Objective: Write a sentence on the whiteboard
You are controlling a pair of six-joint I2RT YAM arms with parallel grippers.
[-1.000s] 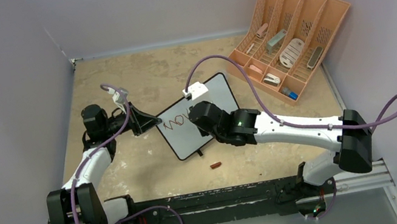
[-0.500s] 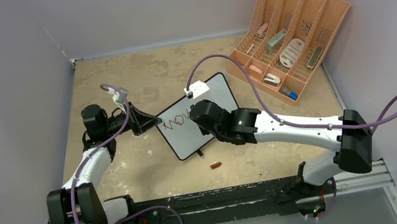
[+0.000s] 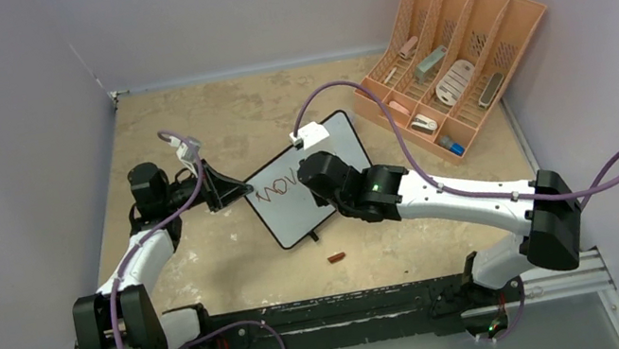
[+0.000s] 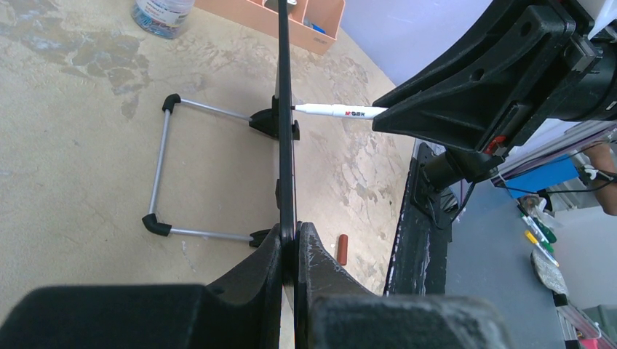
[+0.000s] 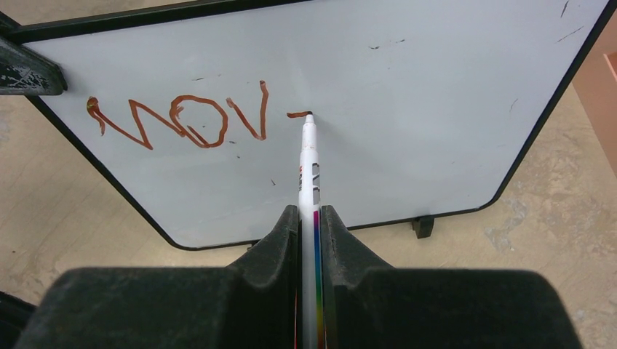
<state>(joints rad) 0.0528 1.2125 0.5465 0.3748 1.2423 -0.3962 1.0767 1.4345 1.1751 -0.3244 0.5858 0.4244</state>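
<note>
My right claw [image 5: 311, 214] clamped on marker [image 5: 308, 163], tip touching whiteboard [image 5: 422, 94] just right of 3 red letters [image 5: 178, 120]; blank face lies rightward along long axis; left claw [image 4: 289, 247] pinches board edge.

whiteboard [image 5: 407, 87]: white face, thin black frame, orange-red strokes at left | marker [image 5: 309, 167]: white barrel, rainbow stripe, red-and-grey lettering | organizer [image 3: 504, 44], far right: peach, slotted | table [image 3: 210, 125]: mottled beige | cap [image 3: 337, 257], near: red-brown | cables [image 3: 333, 86]: purple | arms [image 3: 454, 195]: white shells, black joints

One whiteboard [image 5: 407, 109], one marker [image 5: 308, 169], one organizer [image 3: 508, 43]
</note>
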